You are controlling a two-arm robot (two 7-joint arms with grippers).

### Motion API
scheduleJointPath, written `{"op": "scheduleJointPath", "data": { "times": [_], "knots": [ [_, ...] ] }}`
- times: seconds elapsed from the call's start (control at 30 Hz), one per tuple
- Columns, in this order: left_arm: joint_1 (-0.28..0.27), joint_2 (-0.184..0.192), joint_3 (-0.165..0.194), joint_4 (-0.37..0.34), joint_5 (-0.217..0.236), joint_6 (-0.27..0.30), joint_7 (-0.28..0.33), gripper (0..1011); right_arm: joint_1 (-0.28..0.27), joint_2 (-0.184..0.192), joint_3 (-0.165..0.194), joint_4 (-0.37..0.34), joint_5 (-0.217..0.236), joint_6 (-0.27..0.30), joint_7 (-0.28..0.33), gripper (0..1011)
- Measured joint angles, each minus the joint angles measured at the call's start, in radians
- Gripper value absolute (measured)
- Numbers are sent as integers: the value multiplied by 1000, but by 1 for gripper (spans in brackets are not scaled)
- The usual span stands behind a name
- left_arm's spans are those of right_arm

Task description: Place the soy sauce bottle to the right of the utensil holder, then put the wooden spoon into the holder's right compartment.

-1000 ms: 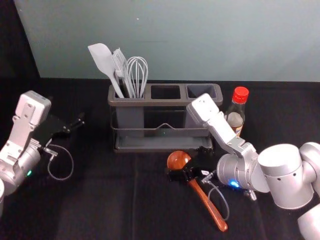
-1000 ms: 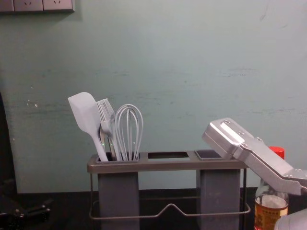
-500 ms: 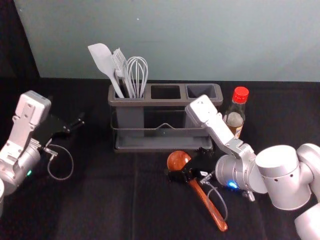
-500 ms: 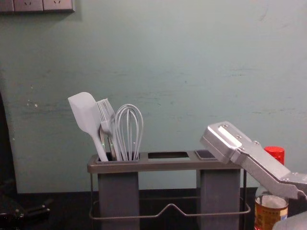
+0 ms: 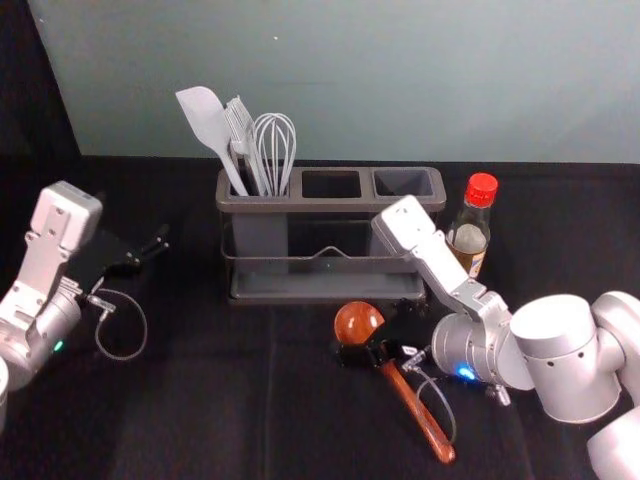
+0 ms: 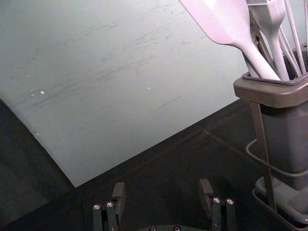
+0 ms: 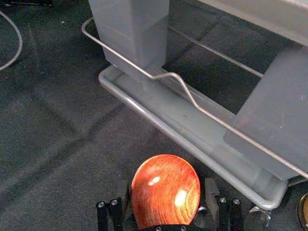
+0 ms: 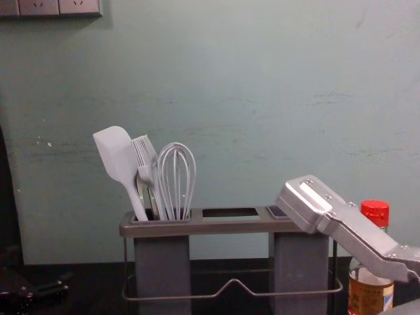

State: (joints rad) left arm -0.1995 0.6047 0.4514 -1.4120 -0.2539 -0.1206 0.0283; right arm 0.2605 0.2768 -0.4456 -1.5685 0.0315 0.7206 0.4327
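Note:
My right gripper (image 5: 372, 338) is low over the wooden spoon (image 5: 411, 408), near where bowl and handle meet. In the right wrist view the right gripper (image 7: 167, 201) is open, the spoon's bowl (image 7: 166, 190) showing between its fingers. The utensil holder (image 5: 330, 205) stands behind, its right compartment (image 5: 402, 182) empty. Upright just right of the holder is the red-capped soy sauce bottle (image 5: 468, 240), partly hidden by the right arm in the chest view. My left gripper (image 5: 140, 232) is parked at the left; the left wrist view shows the left gripper (image 6: 161, 199) open.
A spatula (image 5: 205, 122), a brush (image 5: 240, 130) and a whisk (image 5: 275, 145) stand in the holder's left compartment. The wall (image 5: 400, 80) rises behind. Dark cloth (image 5: 200, 400) covers the table between the arms.
The right arm has sunk slightly, and more of the bottle's red cap shows in the chest view. Spoon, bottle, holder and left arm look unmoved.

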Motion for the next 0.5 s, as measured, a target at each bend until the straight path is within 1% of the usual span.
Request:
{"op": "scheduleJointPath", "data": {
  "times": [0.17, 0.2, 0.3, 0.33, 0.4, 0.5],
  "knots": [
    [0, 0, 0, 0, 0, 0, 0, 1005, -2, 1, 3, 5, -2, -11, 2, 990],
    [0, 0, 0, 0, 0, 0, 0, 1005, -2, 1, 3, 7, -2, -15, 6, 954],
    [0, 0, 0, 0, 0, 0, 0, 1005, -2, 2, 3, 9, -2, -19, 10, 907],
    [0, 0, 0, 0, 0, 0, 0, 1005, -2, 2, 3, 10, -1, -21, 12, 868],
    [0, 0, 0, 0, 0, 0, 0, 1005, -1, 2, 2, 12, -1, -23, 16, 842],
    [0, 0, 0, 0, 0, 0, 0, 1005, -2, 3, 1, 11, 0, -25, 17, 842]
  ]
}}
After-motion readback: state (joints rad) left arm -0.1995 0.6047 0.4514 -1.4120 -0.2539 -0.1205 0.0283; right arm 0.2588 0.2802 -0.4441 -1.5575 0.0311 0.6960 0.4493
